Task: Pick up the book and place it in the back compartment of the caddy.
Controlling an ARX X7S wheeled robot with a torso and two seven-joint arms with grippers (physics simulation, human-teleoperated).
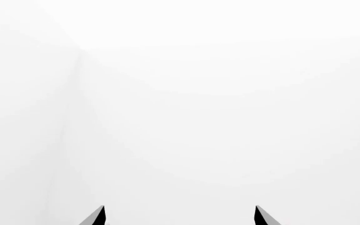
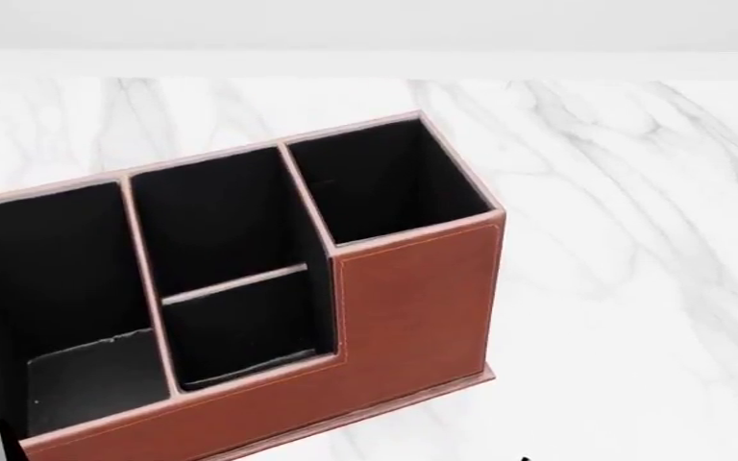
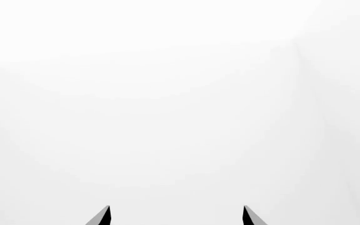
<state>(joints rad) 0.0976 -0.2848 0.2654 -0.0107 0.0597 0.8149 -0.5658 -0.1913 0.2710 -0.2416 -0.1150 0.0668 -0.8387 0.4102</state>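
Reddish-brown leather-look panels with pale stitching fill most of our head view: the large four-compartment caddy (image 2: 343, 298) stands on the white marble surface (image 2: 626, 240), turned at an angle, its stepped front wall toward us and its black-lined pockets open upward. The book does not appear in any of our three views, so we cannot say which way it lies from either tool, how its long axis runs, or which arm is nearer to it — the very relation the pick-up turns on. A dark sliver at the lower left edge of the head view, beside the caddy's corner, is too small for us to name. Our left tool (image 1: 180, 216) shows only two dark fingertips set well apart, with nothing between them, facing blank white; our right tool (image 3: 176, 216) looks the same — spread wide and carrying nothing. We judge the task is at its start: the book must first be found, probably by shifting the head view, before either arm commits.
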